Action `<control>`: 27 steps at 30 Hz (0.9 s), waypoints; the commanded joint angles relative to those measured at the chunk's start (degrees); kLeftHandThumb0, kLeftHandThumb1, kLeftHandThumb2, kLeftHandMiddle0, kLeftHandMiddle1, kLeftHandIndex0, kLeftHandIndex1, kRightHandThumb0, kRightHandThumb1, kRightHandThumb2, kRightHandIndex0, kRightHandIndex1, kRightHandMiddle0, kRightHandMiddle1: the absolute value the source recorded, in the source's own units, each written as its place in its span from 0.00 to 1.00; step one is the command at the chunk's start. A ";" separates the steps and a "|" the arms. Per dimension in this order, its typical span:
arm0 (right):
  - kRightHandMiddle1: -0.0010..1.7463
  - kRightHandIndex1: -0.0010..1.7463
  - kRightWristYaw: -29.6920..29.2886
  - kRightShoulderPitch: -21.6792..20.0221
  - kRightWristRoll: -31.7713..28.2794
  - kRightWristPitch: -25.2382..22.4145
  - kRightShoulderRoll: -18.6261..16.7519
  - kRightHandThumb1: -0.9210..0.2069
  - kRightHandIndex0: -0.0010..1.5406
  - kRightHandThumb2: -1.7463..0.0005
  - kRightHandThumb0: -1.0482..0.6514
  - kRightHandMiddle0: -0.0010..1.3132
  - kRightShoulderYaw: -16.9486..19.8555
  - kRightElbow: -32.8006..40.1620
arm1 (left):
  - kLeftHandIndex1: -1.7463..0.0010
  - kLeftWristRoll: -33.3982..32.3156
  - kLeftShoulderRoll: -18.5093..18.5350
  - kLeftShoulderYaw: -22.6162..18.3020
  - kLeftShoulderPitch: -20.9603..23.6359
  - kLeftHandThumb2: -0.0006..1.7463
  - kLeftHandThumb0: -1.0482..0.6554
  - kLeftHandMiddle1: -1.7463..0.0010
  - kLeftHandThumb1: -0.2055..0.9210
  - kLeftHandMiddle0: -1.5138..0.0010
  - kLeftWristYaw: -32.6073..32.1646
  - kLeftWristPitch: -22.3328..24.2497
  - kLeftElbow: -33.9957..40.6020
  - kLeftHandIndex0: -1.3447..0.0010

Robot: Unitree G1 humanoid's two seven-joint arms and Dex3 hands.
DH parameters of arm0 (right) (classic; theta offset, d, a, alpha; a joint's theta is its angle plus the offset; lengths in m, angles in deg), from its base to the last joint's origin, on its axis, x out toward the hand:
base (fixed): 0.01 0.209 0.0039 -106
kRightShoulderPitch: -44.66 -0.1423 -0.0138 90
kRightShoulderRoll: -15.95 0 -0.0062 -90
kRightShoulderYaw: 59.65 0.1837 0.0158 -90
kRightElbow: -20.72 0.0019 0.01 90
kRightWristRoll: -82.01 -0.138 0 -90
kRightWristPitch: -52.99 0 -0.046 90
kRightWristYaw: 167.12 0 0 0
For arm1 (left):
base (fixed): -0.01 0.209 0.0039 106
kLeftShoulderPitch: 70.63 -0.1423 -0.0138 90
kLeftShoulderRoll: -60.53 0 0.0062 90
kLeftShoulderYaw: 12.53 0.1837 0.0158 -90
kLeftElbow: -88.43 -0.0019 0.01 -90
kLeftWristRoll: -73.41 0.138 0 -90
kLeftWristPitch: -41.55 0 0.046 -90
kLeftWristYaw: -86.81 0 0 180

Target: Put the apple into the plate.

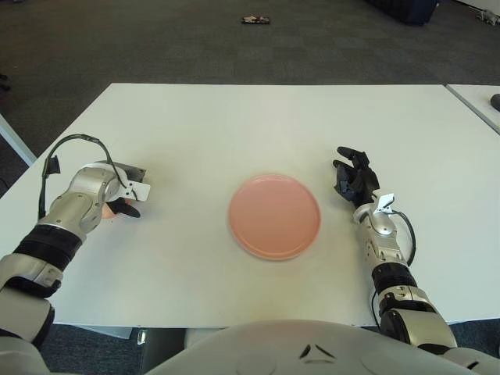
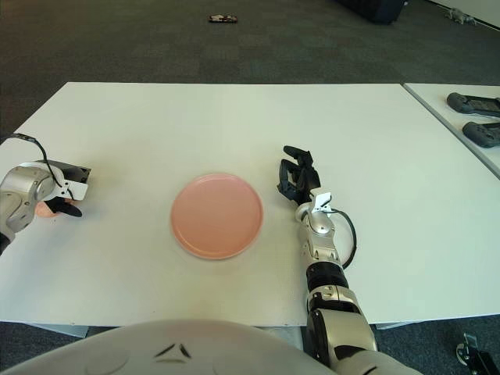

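Note:
A pink plate (image 1: 274, 216) lies on the white table (image 1: 234, 125), near the middle. The apple (image 1: 112, 211) shows only as a small pink-orange patch at the table's left side, mostly hidden under my left hand (image 1: 125, 205). That hand's dark fingers (image 1: 130, 210) curl around the apple on the side facing the plate. My right hand (image 1: 353, 173) shows just to the right of the plate, fingers relaxed and holding nothing.
The table's left edge runs close beside my left arm. A second white table at the right carries dark controllers (image 2: 478, 117). A small dark object (image 1: 255, 19) lies on the carpet beyond the table.

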 commanded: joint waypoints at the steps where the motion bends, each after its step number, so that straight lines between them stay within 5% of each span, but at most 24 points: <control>1: 0.61 0.47 -0.09 1.91 -0.21 -2.79 0.45 0.17 0.15 0.50 0.33 0.00 0.35 -2.11 | 0.00 -0.40 -0.56 0.15 -0.59 0.21 0.14 0.32 0.91 0.58 -3.42 -0.68 -1.90 0.68; 3: 0.61 0.47 -0.09 1.87 -0.18 -2.71 0.52 0.17 0.14 0.50 0.33 0.00 0.35 -2.19 | 0.00 -0.53 -0.98 0.02 -0.68 0.25 0.16 0.33 0.85 0.57 -6.71 -1.28 -2.80 0.66; 5: 0.61 0.47 -0.10 1.85 -0.18 -2.68 0.59 0.17 0.14 0.50 0.33 0.00 0.35 -2.20 | 0.04 -0.74 -1.49 -0.29 -0.90 0.43 0.24 0.33 0.69 0.56 -10.96 -1.92 -3.64 0.60; 8: 0.61 0.47 0.04 1.95 -0.19 -2.78 0.67 0.17 0.14 0.50 0.34 0.00 0.25 -2.06 | 0.07 -1.80 -2.53 -1.25 -1.43 0.57 0.31 0.33 0.58 0.55 -19.69 -3.85 -5.46 0.54; 12: 0.62 0.48 0.29 2.09 -0.19 -2.87 0.84 0.16 0.15 0.50 0.34 0.00 0.14 -1.87 | 0.06 -3.55 -4.97 -2.20 -0.89 0.62 0.34 0.31 0.56 0.54 -33.35 -8.25 -11.14 0.55; 16: 0.63 0.52 0.50 2.21 -0.05 -2.87 1.05 0.16 0.15 0.49 0.34 0.00 -0.01 -1.72 | 0.05 -5.12 -8.35 -3.20 0.65 0.64 0.35 0.12 0.55 0.44 -47.36 -11.68 -18.89 0.57; 22: 0.63 0.56 0.61 2.37 0.30 -2.59 1.33 0.16 0.17 0.49 0.34 0.00 -0.21 -1.58 | 0.01 -10.17 -13.82 -6.37 1.67 0.74 0.33 0.01 0.46 0.25 -60.29 -15.05 -26.56 0.54; 27: 0.64 0.59 0.29 2.49 0.58 -2.41 1.48 0.17 0.18 0.48 0.34 0.00 -0.33 -1.42 | 0.00 -15.23 -17.46 -9.17 2.56 0.80 0.32 0.00 0.40 0.21 -67.01 -19.26 -31.34 0.50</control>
